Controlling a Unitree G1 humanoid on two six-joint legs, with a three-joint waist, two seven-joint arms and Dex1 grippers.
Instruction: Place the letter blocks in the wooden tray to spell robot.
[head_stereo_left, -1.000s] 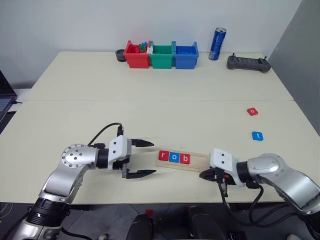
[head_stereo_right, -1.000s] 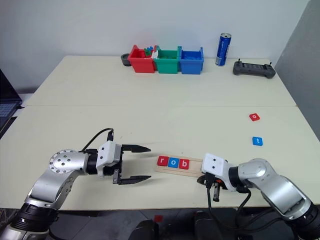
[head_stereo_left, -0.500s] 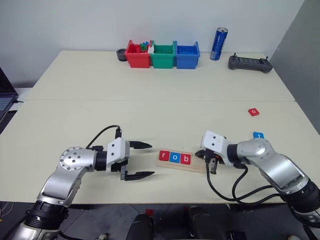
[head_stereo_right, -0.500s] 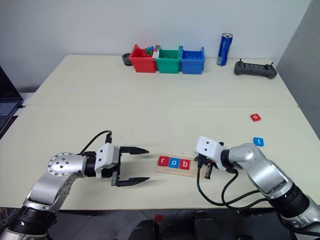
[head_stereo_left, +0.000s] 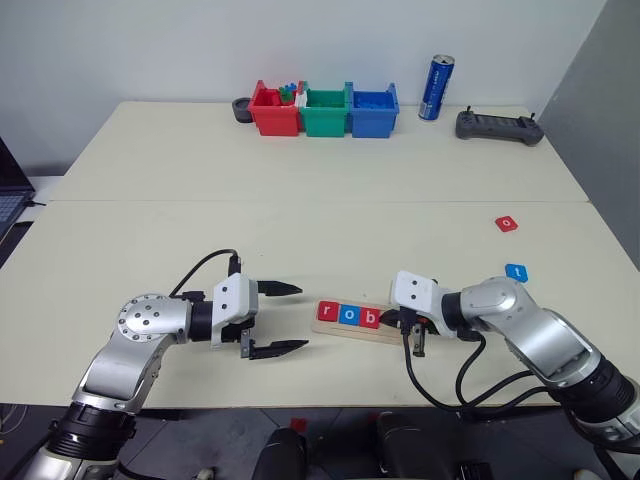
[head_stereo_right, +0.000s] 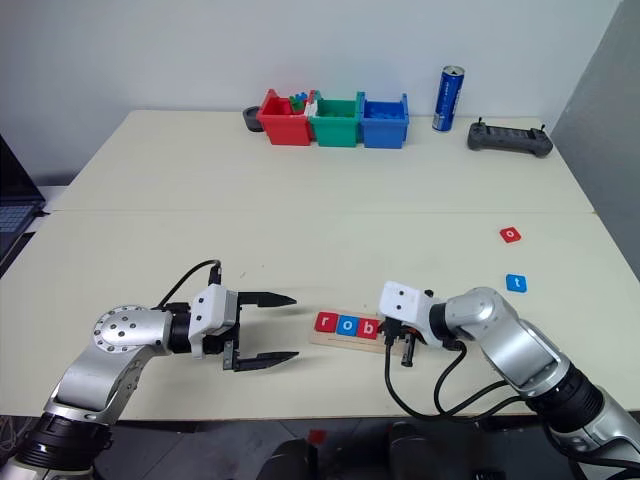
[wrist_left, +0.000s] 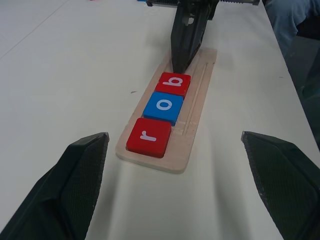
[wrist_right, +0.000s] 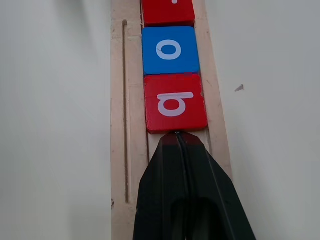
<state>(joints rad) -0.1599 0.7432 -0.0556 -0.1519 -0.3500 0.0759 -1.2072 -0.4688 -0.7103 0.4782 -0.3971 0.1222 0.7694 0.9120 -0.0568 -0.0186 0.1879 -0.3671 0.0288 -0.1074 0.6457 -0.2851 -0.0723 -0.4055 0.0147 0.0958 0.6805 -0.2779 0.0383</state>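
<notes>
Right wrist view: the right claw (wrist_right: 176, 136), fingers pressed together, has its tip at the edge of the red b tile (wrist_right: 175, 109), seemingly touching it. A second ago it hung off the tray's (head_stereo_left: 395, 333) 3 o'clock end; it has since come in over the tray. The left claw (head_stereo_left: 285, 318) stands wide apart, holding nothing. Three tiles sit in the tray: r (wrist_left: 149, 137), o (wrist_left: 163, 107), b. Two lie loose toward 2 o'clock: red o (head_stereo_left: 506, 224) and blue t (head_stereo_left: 516, 271).
</notes>
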